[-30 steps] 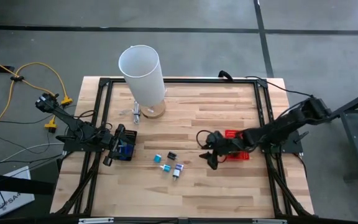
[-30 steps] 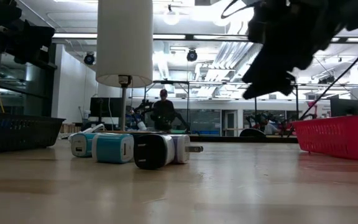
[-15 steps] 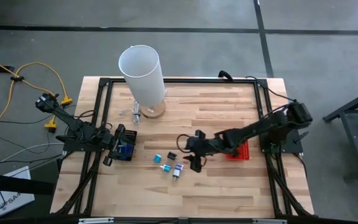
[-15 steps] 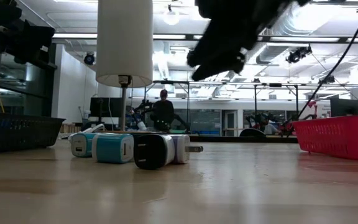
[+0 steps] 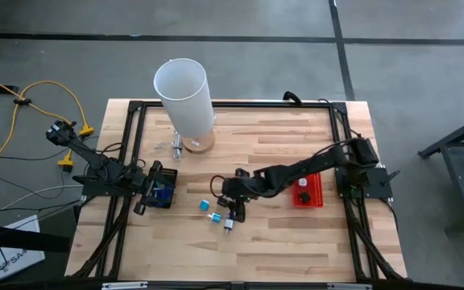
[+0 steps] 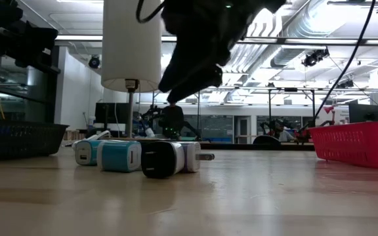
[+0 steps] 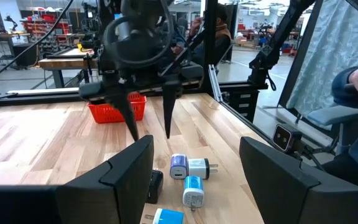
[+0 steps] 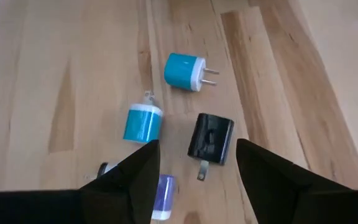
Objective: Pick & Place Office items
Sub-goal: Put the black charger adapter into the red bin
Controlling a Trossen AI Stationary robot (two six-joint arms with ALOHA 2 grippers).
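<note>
- In the low view, the tabletop (image 6: 254, 196) is seen nearest, bare and wooden, and just beyond it a tight cluster of small plug adapters is set: a black adapter (image 6: 161, 159) in front, a teal adapter (image 6: 119, 157) beside it, a pale blue-and-white one (image 6: 84, 152) at the far side and a white one with prongs (image 6: 194, 156) behind the black.
- Above that cluster the right gripper (image 8: 194, 168) is hung, fingers parted and nothing held between them; in its wrist view the black adapter (image 8: 211, 138) is framed just ahead of the gap, with two teal ones beside it and a purple-banded one close to one finger.
- A likely fault is judged to be a crowded grasp: the adapters lie near one another, so a neighbour could be nudged or pinched along with the black one if the fingers are lowered off-centre.
- The black adapter's prong points toward the gripper, so a slip or a twist could be caused if the fingers close on it.
- Farther off, the red basket (image 5: 308, 190) is seen at the right, well apart from the adapters; a loosely held piece could be dropped on that carry.
- At the far left edge the left gripper (image 5: 145, 193) is parked with fingers spread and empty, over a dark bin (image 5: 164, 187) in which blue items lie.
</note>
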